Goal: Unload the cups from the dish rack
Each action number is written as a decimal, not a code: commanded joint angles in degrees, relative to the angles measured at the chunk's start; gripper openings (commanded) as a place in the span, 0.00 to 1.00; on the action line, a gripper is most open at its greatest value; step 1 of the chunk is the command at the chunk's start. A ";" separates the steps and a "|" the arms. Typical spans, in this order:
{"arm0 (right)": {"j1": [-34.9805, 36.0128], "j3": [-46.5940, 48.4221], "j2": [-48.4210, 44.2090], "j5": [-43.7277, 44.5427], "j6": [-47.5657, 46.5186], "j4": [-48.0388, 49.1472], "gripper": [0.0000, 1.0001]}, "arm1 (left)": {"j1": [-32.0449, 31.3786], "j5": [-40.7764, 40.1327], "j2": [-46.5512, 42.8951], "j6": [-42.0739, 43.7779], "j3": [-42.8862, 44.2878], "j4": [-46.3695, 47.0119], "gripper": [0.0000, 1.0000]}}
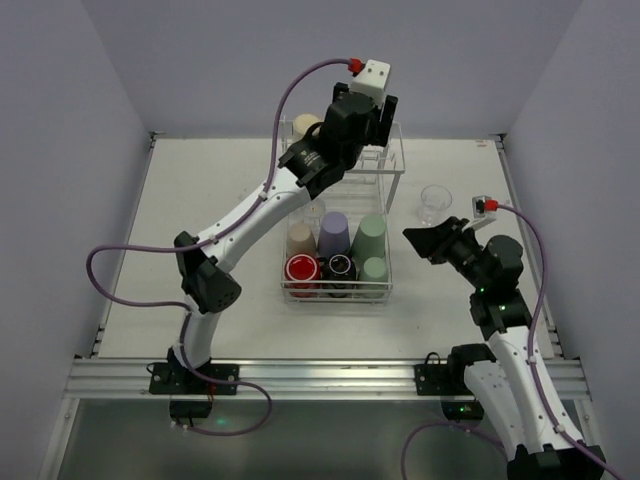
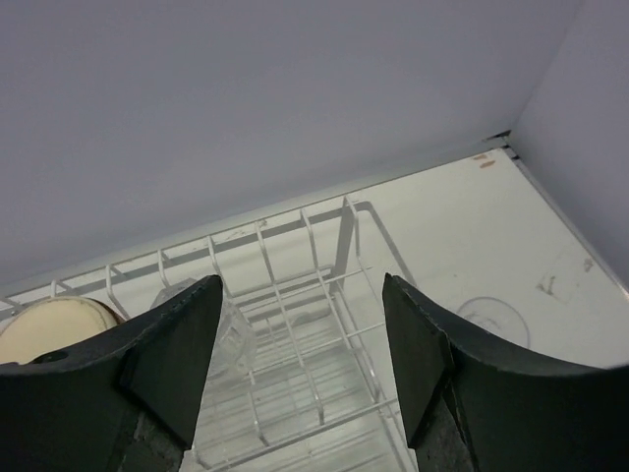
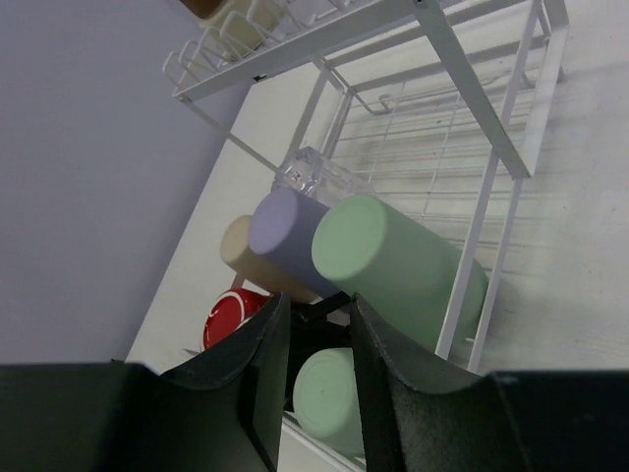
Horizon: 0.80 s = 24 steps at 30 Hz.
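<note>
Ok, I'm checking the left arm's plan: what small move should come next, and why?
Probably shift the left fingers sideways toward the clear cup on the rack, then lower, so the cup sits centred between them. They are open and empty, and the cup shows beside one finger, well off-centre.

We log a white wire dish rack (image 1: 392, 262) mid-table (image 1: 200, 200), raised shelf at its 12 o'clock end. In the low basket, the far row holds a tan cup (image 1: 300, 240), lavender cup (image 1: 334, 233) and pale green cup (image 1: 371, 237), bases up and tilted. At 6 o'clock of them sit a red cup (image 1: 301, 269), black cup (image 1: 341, 268) and second green cup (image 1: 373, 271). A clear cup (image 1: 434, 203) stands upright on the table at the shelf's 3 o'clock. A second tan cup (image 1: 305, 126) is on the shelf at 11 o'clock.
</note>
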 commanded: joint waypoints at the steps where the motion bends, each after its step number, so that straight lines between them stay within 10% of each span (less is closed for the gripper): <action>1: 0.26 -0.64 -1.96 -1.87 -0.27 2.95 0.34 | 2.10 -5.47 1.41 3.26 4.53 -1.52 0.70; 24: 0.26 -1.52 -0.21 -3.89 0.17 4.89 0.34 | 6.76 -2.13 3.61 3.17 -4.35 1.91 0.67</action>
